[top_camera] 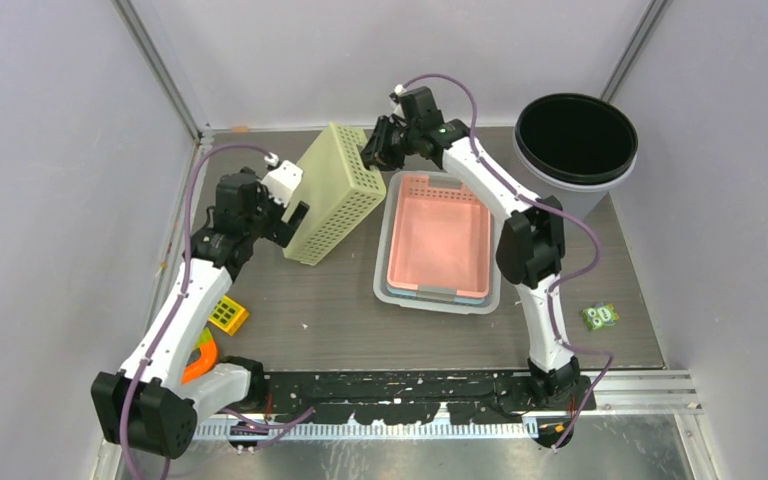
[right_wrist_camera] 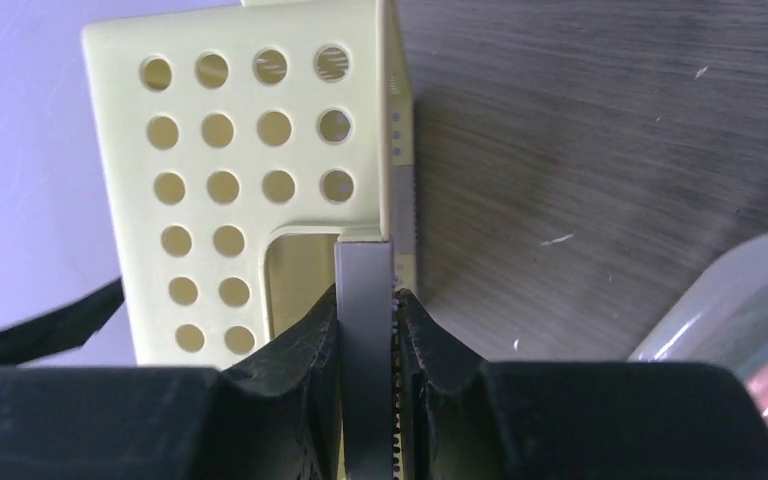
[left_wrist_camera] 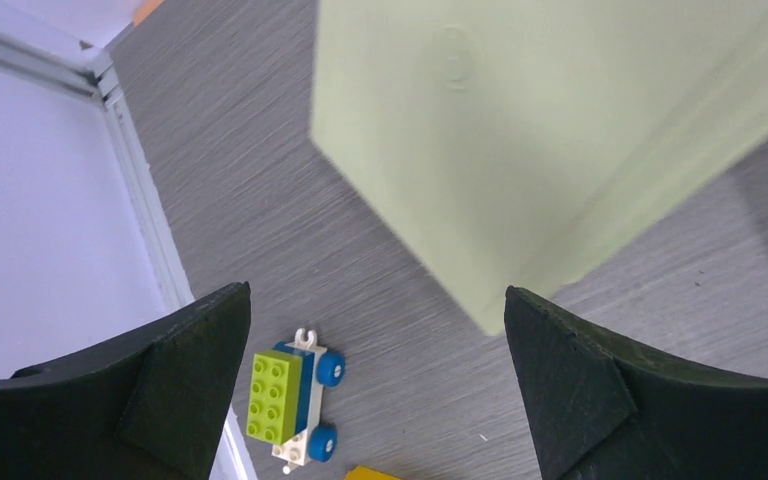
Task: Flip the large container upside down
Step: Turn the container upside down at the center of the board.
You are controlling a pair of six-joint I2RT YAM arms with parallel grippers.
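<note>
room: grey table (top_camera: 320,320) with pale purple walls (top_camera: 50,150) around it.
green basket (top_camera: 335,190): the big one with holes in its sides. it sits at 11 o'clock from the middle of the table, tipped on a slant. its low corner is down by the table; i cannot tell if it touches.
right gripper (top_camera: 373,147): at the basket's 1 o'clock corner. in the right wrist view the right gripper (right_wrist_camera: 368,300) is pinched tight on the thin top edge of the basket (right_wrist_camera: 230,180).
left gripper (top_camera: 295,215): just beside the basket at its 8 o'clock side. in the left wrist view the left gripper (left_wrist_camera: 375,305) has its jaws spread wide and holds nothing. the flat bottom of the basket (left_wrist_camera: 520,130) is in front of it.
clear tub (top_camera: 390,290): in the middle, just at 3 o'clock of the basket, with a pink tray (top_camera: 438,245) inside.
black bucket (top_camera: 575,140): at 1 o'clock, in the far corner.
yellow block (top_camera: 228,315): at 8 o'clock, near the left arm.
toy car (left_wrist_camera: 295,395): green and blue, on the table under the left gripper.
</note>
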